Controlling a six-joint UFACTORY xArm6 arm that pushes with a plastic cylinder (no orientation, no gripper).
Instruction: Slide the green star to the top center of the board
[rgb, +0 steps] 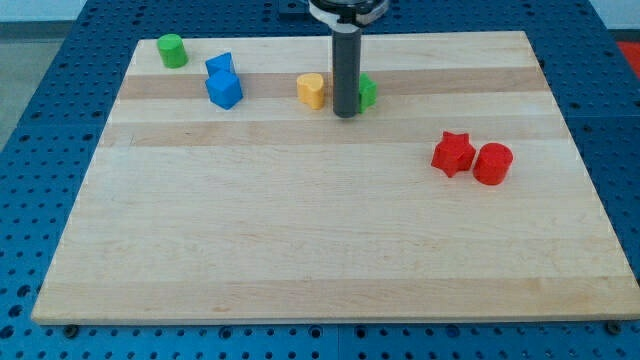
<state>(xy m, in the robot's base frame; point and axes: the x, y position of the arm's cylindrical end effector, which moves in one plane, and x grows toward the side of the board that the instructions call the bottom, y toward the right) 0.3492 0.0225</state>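
step: mid-push; green star (368, 91) not yet at top centre of the wooden table (300, 250)
tip: my tip (345, 115) just left of star, touching or nearly
next: get below star, push up-view
star: matte, mostly hidden behind rod
neighbour: yellow block (312, 90) left of rod
jaws: none, bare rod

No readable text, labels or numbers appear anywhere.

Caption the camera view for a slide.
My tip sits between a yellow block and the mostly hidden green star near the board's top center.
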